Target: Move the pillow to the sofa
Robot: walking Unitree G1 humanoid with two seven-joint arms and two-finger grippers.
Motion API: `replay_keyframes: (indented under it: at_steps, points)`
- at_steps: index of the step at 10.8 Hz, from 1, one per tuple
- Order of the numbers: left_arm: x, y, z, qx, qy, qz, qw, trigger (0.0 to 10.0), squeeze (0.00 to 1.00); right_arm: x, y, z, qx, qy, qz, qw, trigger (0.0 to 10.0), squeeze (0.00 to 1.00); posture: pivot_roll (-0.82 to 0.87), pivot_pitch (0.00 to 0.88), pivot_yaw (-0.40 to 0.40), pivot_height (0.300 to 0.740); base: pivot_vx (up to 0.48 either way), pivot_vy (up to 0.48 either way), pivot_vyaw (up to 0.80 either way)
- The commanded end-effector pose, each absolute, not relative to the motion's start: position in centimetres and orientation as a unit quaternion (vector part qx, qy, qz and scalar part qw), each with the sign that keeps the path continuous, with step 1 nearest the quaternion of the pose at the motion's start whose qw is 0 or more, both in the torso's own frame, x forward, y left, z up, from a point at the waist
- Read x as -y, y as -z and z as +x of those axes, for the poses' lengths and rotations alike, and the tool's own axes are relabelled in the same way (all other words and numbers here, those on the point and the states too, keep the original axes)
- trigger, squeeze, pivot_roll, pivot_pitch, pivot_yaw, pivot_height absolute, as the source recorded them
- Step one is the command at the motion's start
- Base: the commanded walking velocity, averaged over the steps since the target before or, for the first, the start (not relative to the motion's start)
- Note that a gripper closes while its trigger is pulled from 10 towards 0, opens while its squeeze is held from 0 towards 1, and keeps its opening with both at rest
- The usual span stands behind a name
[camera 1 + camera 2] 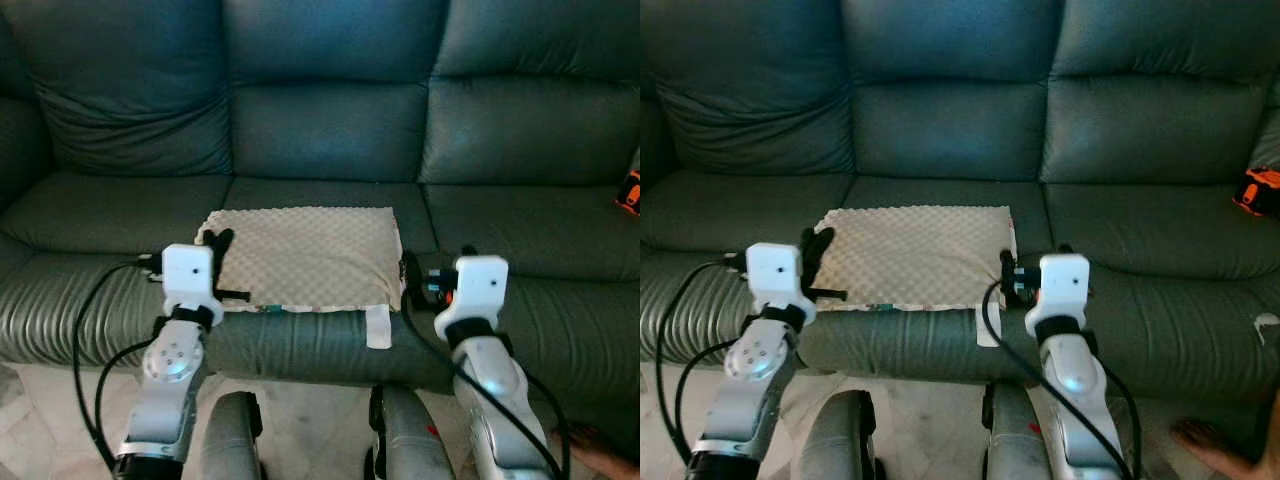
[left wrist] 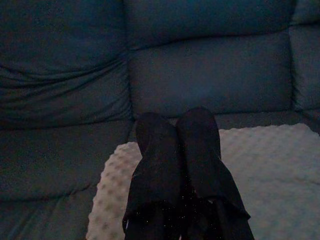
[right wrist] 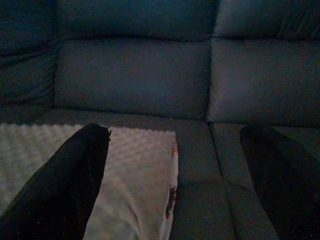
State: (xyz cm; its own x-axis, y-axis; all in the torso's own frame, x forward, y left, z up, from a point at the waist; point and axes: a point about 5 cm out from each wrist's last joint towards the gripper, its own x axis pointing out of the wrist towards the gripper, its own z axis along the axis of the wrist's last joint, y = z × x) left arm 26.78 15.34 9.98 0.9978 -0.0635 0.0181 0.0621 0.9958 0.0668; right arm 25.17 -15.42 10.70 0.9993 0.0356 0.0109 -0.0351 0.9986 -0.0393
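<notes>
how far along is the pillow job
Done: the pillow lies flat on the sofa middle seat. Now: the left gripper, shut, hovers above its left edge; the right gripper, open, hovers above its right edge. Left: probably just pulling both arms clear.

Soft, even daylight is washing the head views, gleaming faintly off the dark teal leather sofa cushions; focus is holding fairly sharp. Both wrist views are sitting dim, grainy and blue-tinged, black fingers blurring close up.
</notes>
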Motion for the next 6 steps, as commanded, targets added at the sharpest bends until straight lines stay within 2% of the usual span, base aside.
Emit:
replay_keyframes:
  at_steps: [1, 6]
  points:
    - [-15.1, -10.3, 27.1, 0.012, 0.037, 0.035, 0.999, 10.0, 0.00, 15.7, -10.7, 25.6, 0.008, -0.011, -0.014, 1.000, 10.0, 0.00, -0.03, 0.000, 0.044, 0.656, 0.000, 0.000, 0.00]
    - [-14.7, -9.4, 26.2, -0.011, 0.037, 0.035, 0.999, 10.0, 0.00, 16.0, -10.9, 26.2, 0.009, -0.011, -0.004, 1.000, 10.0, 0.00, -0.04, 0.000, 0.027, 0.740, 0.000, 0.000, 0.00]
